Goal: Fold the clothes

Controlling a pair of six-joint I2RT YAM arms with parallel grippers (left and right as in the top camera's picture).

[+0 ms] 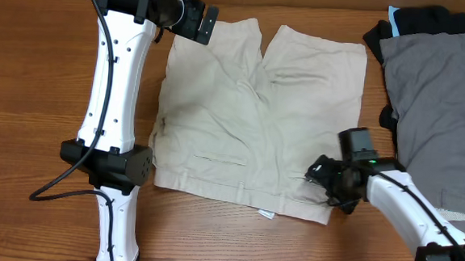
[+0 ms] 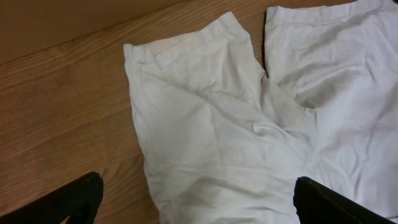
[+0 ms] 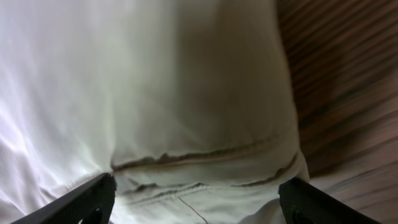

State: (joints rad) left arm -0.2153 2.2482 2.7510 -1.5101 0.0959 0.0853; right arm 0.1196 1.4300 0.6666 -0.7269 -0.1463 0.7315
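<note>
Right gripper (image 1: pixel 320 175), jaws apart, sits over the near-right waistband corner of the flat cream cotton shorts (image 1: pixel 250 107) mid-bench; left gripper (image 1: pixel 200 21), likewise open, hangs at the far-left leg hem; legs point to the back edge.

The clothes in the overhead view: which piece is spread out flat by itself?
The beige shorts, spread open with both legs showing; the grey garment and the black garment with blue trim lie stacked together to one side.

Wooden table (image 1: pixel 42 70), beige shorts (image 1: pixel 249 115) spread flat, grey garment (image 1: pixel 440 111) atop black garment (image 1: pixel 421 21) alongside
</note>
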